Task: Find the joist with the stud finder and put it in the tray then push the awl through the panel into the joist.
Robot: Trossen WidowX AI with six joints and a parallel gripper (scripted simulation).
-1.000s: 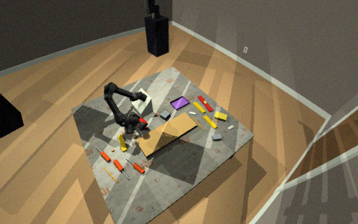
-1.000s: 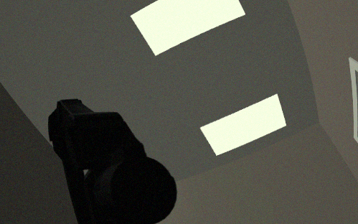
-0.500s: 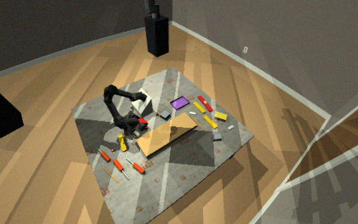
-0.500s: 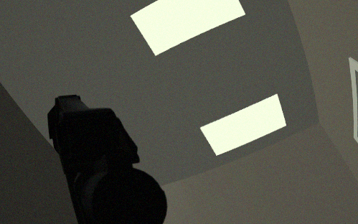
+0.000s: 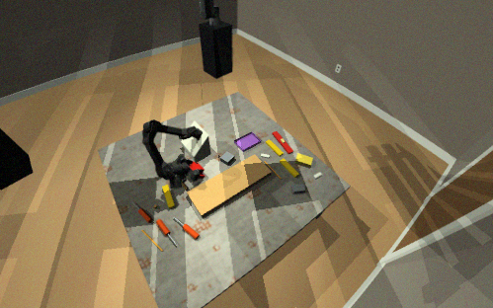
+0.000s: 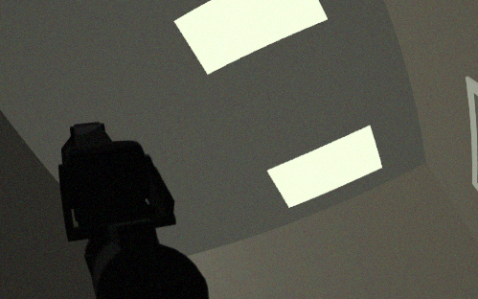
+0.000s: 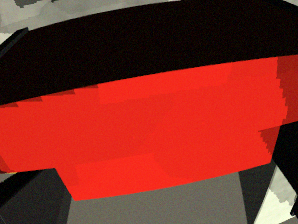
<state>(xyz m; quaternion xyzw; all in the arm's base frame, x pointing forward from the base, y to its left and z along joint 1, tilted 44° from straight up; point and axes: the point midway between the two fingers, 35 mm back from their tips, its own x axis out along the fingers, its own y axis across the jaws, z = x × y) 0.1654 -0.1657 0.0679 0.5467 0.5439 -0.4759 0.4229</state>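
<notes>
Red stud finder (so I am judging it) [image 5: 197,169] [image 7: 150,125] is filling the gripper's [image 5: 193,174] [image 7: 150,182] wide-standing fingers; the panel [image 5: 229,185] is lying close, its long axis running toward the top view's upper right.

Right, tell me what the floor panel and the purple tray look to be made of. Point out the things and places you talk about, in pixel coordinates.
Floor panel [image 5: 229,184]: probably wood, matte, going by its light tan colour and flat, board-like shape.
Tray [image 5: 247,141]: perhaps plastic or painted metal; its even purple colour fits either.
</notes>
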